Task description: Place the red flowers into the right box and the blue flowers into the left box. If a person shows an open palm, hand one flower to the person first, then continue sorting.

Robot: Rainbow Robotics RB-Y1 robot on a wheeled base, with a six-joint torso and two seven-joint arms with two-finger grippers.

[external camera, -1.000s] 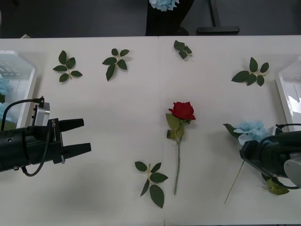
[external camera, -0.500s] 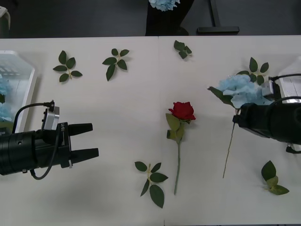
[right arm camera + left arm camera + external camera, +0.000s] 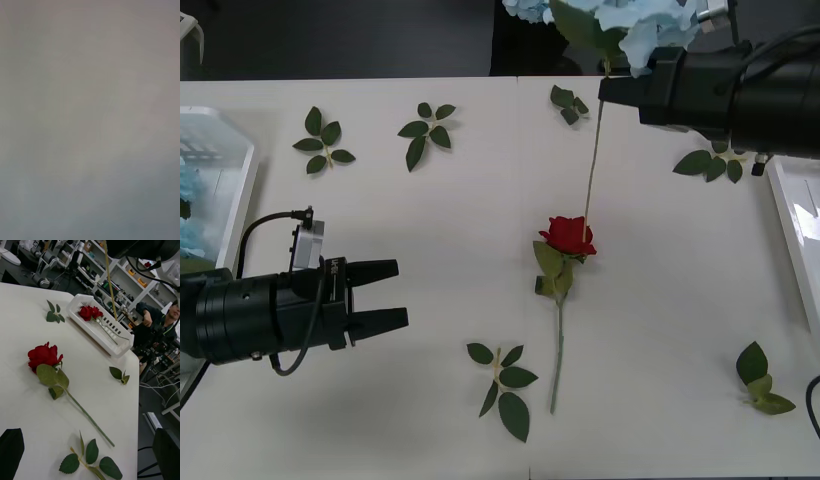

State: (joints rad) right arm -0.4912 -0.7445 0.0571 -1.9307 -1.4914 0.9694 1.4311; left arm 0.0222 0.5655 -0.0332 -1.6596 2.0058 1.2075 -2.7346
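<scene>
My right gripper (image 3: 608, 92) is raised over the table's far side, shut on a blue flower (image 3: 635, 22) whose long stem (image 3: 110, 285) hangs down towards the table. One red flower (image 3: 568, 235) lies flat mid-table, also seen as the red flower (image 3: 43, 355) ahead of my left gripper's black fingers (image 3: 11, 448). My left gripper (image 3: 400, 293) is open and holds nothing, left of that rose. The left box (image 3: 235, 170) holds blue blooms. Red roses (image 3: 89, 312) lie in the right box (image 3: 112, 341). A dark-clothed person (image 3: 530, 50) stands beyond the far edge, a pale blue bloom (image 3: 520, 8) in front of them.
Several loose green leaf sprigs lie about the table: far left (image 3: 325, 145), far middle (image 3: 568, 103), far right (image 3: 715, 155), front centre (image 3: 505, 385) and front right (image 3: 760, 380). The right box's rim (image 3: 790, 215) runs along the right edge.
My right gripper has lifted the blue flower off the table's front right and carried it up, back and leftward. My left gripper has slid a little to the right.
</scene>
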